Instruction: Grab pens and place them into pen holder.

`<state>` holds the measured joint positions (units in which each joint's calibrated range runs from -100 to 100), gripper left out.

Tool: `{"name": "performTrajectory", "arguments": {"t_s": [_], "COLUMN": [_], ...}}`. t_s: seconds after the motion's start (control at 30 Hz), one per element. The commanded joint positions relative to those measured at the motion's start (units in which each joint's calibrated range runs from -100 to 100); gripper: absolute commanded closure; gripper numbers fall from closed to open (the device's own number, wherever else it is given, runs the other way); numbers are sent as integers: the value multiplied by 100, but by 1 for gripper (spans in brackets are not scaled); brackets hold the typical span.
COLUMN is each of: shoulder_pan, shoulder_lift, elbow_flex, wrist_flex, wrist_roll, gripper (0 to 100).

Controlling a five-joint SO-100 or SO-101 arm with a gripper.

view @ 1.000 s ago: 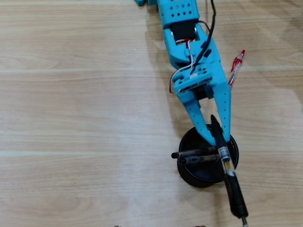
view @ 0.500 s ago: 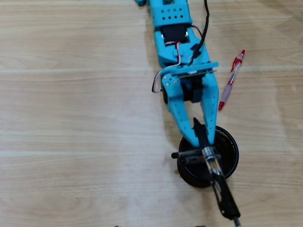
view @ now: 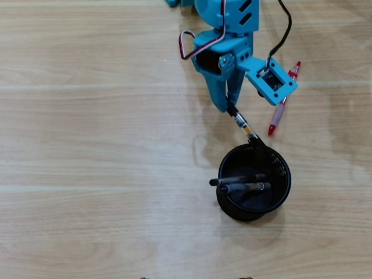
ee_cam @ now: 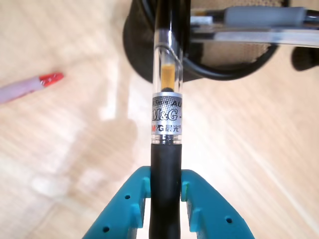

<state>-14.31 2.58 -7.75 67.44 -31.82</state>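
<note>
- the turquoise gripper (view: 231, 104) has its jaws clenched on the clear pen (ee_cam: 167, 124), gripping the black rubber section; the wrist view shows the barrel pinched between the two fingers (ee_cam: 124, 209).
- in the overhead view the clear pen (view: 244, 125) runs on a diagonal from the jaws at upper left down to the lower right, its far end just over the upper rim of the pen holder (view: 283, 189).
- in the wrist view the same pen's long axis runs straight up the picture, away from the jaws and toward the holder's rim (ee_cam: 134, 45); a silver band with printed lettering sits on the barrel above the black grip.
- the pen holder stands upright on the counter (view: 87, 145), below the gripper in the overhead view.
- two dark pens (view: 238, 183) lie almost level inside the holder, side by side, their left ends poking past its left rim.
- the red pen (view: 282, 107) lies on the counter to the right of the gripper, steeply slanted, one red end at upper right and the other at lower left, near the holder but apart from it; a blue part of the arm covers its middle.
</note>
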Motion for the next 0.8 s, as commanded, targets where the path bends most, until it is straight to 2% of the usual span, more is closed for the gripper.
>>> {"name": "performTrajectory", "arguments": {"t_s": [0.0, 0.2, 0.77], "shoulder_pan": [60, 133, 681], "shoulder_lift": [-13, -21, 562], "elbow_flex": [-262, -316, -1013], "wrist_flex": [-156, -552, -921], "wrist_roll": [72, 129, 2157], "gripper": [98, 98, 98]}}
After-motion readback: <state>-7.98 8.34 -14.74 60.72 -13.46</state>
